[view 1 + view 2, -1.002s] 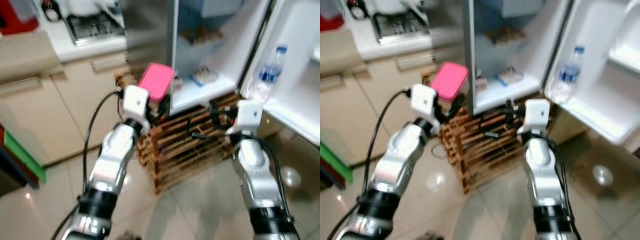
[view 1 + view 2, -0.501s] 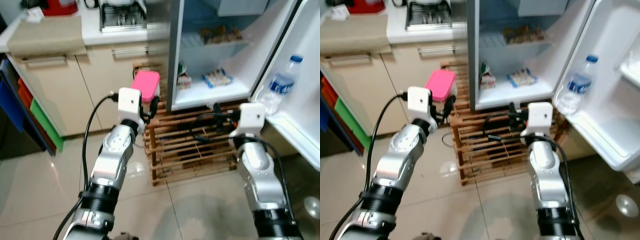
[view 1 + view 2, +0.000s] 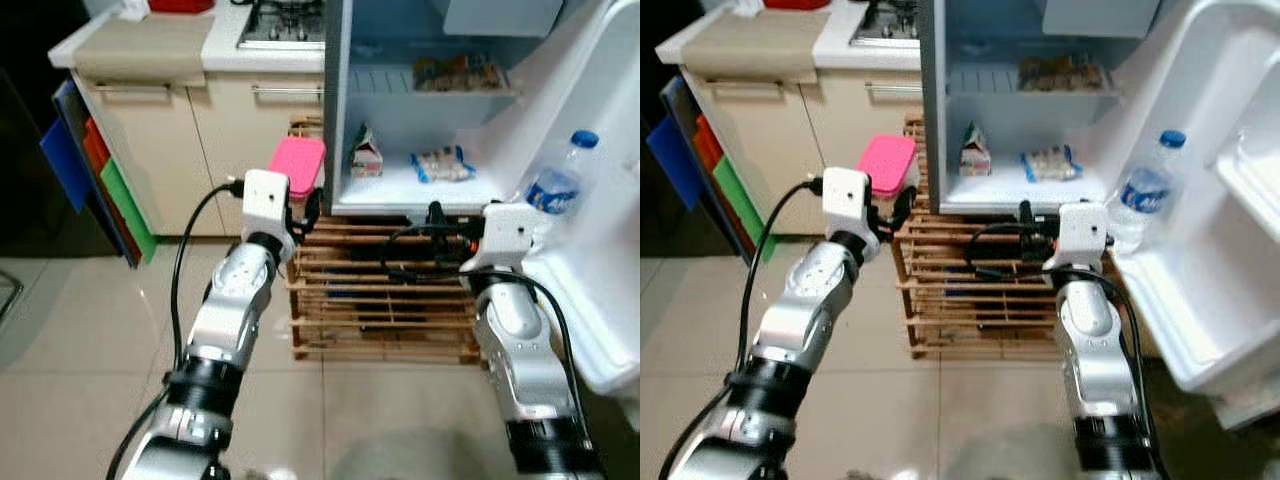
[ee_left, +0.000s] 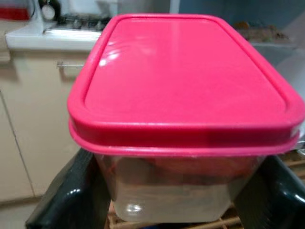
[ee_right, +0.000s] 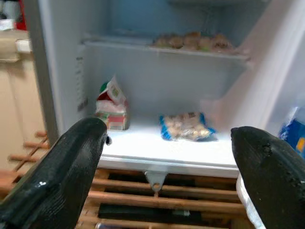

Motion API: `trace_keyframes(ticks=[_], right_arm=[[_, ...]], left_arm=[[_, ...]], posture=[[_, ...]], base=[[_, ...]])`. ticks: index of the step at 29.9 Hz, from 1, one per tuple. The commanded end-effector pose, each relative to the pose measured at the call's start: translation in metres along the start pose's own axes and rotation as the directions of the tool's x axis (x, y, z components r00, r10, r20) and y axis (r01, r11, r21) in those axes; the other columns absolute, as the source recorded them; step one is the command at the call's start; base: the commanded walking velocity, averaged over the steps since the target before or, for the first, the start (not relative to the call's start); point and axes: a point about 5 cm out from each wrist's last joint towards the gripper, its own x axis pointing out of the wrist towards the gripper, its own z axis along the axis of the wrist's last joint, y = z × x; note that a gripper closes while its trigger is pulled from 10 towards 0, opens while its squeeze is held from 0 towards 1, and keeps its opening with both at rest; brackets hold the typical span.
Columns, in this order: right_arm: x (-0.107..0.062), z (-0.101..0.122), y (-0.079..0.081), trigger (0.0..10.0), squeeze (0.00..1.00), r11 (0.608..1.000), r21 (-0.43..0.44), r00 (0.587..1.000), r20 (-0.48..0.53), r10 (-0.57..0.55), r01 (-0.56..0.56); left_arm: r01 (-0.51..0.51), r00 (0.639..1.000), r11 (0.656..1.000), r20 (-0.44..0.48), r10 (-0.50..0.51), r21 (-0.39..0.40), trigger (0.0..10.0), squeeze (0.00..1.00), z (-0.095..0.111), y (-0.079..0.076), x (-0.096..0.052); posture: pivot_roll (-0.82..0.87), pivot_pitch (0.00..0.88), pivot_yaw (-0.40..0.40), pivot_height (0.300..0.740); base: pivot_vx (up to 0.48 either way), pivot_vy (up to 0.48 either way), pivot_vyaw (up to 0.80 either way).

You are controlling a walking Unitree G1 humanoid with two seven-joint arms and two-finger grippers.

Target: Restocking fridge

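Note:
My left gripper (image 3: 300, 205) is shut on a clear plastic container with a pink lid (image 3: 297, 165), held up just left of the open fridge (image 3: 420, 110); its black fingers (image 4: 71, 200) clamp both sides of the container (image 4: 186, 95). My right gripper (image 3: 432, 232) is open and holds nothing, its fingers (image 5: 71, 162) pointing at the fridge's lowest shelf (image 5: 157, 150). That shelf carries a small carton (image 3: 366, 160) and a blue-edged food packet (image 3: 442, 165). More food (image 3: 462, 72) lies on the shelf above.
The fridge stands on a slatted wooden pallet (image 3: 380, 300). Its open door (image 3: 600, 230) at the right holds a water bottle (image 3: 558, 185). Beige kitchen cabinets (image 3: 200, 140) with a hob (image 3: 285, 25) on top lie to the left. Coloured boards (image 3: 95, 170) lean beside them. Tiled floor (image 3: 90, 330) in front.
The whole view has shifted and sharpened as the camera moved; fridge and cabinets now sit more squarely ahead. Both grippers stay raised as before, the left still holding the pink-lidded container.

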Motion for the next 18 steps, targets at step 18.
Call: trace_keyframes(ticks=[18], right_arm=[[-0.019, -0.015, -0.069, 10.0, 0.0, 0.962, -0.073, 0.957, -0.109, -0.269, 0.263]], left_arm=[[-0.051, 0.999, 0.999, 0.01, 0.051, -0.011, 10.0, 0.0, 0.003, 0.009, 0.004]], posture=[[-0.18, 0.0, 0.027, 0.74]], base=[[0.0, 0.0, 0.0]])
